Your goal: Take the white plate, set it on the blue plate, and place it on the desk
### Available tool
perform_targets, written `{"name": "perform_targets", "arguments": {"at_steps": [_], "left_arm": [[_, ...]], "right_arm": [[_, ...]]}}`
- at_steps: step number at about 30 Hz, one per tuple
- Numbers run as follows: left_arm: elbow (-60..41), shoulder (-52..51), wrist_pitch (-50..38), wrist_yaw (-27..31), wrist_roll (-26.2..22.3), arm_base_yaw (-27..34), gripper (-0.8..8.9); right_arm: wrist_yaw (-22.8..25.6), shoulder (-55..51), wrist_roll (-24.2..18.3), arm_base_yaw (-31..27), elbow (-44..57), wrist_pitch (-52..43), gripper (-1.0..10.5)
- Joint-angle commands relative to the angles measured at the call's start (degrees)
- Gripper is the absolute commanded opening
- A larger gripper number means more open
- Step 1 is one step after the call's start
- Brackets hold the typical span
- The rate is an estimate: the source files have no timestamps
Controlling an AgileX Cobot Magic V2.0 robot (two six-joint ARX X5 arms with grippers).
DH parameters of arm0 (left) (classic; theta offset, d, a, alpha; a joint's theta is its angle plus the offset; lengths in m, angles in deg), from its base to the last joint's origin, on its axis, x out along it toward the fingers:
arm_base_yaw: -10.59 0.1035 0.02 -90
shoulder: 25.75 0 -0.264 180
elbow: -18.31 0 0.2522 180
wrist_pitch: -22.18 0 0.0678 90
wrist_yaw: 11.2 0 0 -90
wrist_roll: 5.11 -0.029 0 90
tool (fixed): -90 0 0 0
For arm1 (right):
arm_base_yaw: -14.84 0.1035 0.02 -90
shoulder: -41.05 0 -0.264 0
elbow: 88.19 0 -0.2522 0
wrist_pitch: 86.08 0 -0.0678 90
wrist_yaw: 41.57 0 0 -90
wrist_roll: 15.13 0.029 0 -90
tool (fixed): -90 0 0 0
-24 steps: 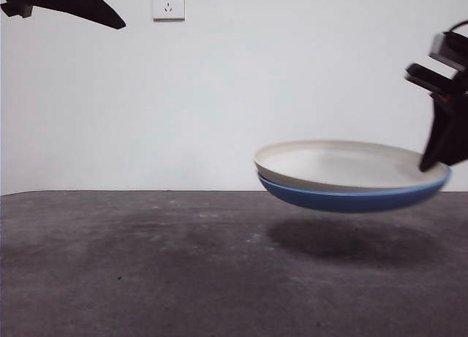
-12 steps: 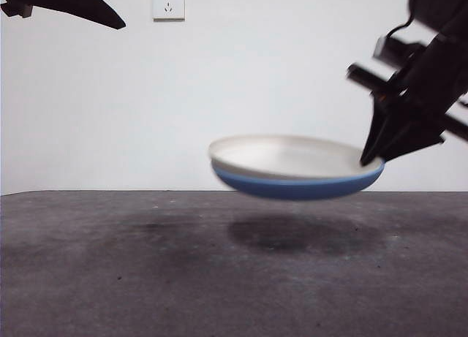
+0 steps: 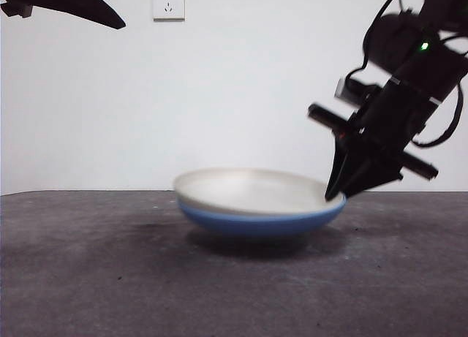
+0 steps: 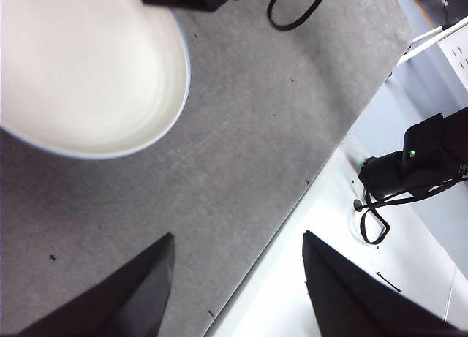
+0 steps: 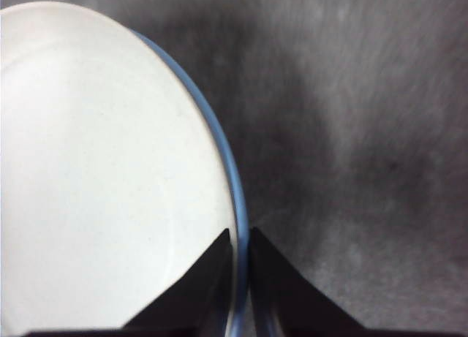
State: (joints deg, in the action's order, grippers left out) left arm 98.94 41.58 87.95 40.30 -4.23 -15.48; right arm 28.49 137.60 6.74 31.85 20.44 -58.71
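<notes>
While right gripper [image 3: 338,193] pinches both stacked rims, white plate [image 3: 252,191] on blue plate [image 3: 256,222] looks stiff, slippery, breakable; left gripper [image 4: 238,278] open, empty.

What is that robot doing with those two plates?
The right gripper is clamped on the rims of a stacked pair: the white plate nested in the blue plate. The stack sits at or just above the desk, near its shadow. The left gripper waits off to the side, jaws open and holding nothing.
</notes>
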Motion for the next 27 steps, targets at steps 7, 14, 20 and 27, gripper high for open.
{"name": "perform_targets", "arguments": {"at_steps": [7,14,20,27], "left_arm": [[0.6,0.3,-0.6,-0.3,-0.9,-0.3,2.8],[0.6,0.3,-0.6,-0.3,-0.9,-0.3,2.8],[0.6,0.3,-0.6,-0.3,-0.9,-0.3,2.8],[0.6,0.3,-0.6,-0.3,-0.9,-0.3,2.8]], "right_arm": [[0.9,4.3,1.5,1.7,-1.1,-1.6,0.1],[0.9,4.3,1.5,1.6,-1.1,-1.0,0.4],[0.9,3.9,1.6,1.6,-1.1,-1.0,2.6],[4.8,-1.7,1.0,1.3,-1.1,-0.9,2.9]]}}
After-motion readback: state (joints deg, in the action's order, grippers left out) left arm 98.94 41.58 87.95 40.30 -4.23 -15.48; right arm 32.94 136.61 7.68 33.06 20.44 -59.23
